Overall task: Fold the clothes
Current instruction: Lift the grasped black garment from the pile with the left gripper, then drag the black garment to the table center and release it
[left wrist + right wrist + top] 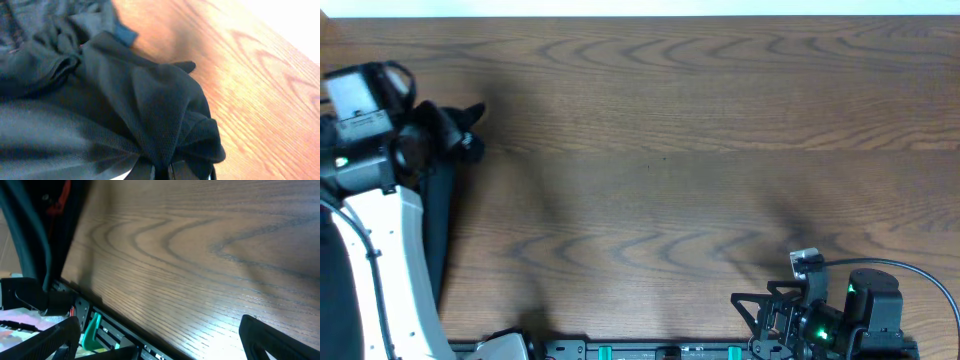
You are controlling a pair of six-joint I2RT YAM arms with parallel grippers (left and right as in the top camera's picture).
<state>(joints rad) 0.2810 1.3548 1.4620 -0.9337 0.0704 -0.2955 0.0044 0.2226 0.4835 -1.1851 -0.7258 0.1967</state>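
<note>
A black mesh garment (150,100) is bunched up and pinched between the jaws of my left gripper (162,172) at the bottom of the left wrist view. In the overhead view my left gripper (468,140) is at the far left of the table, with black cloth (438,215) trailing under the arm. More dark garments (35,45) lie crumpled behind it, with a navy piece (125,35) beside them. My right gripper (752,320) rests at the front right edge. Its fingers (160,345) are spread wide with nothing between them.
The wooden table (680,150) stretches across the view. A black rail with green clips (92,330) runs along the front edge, below the right gripper. A cable (920,275) loops from the right arm's base.
</note>
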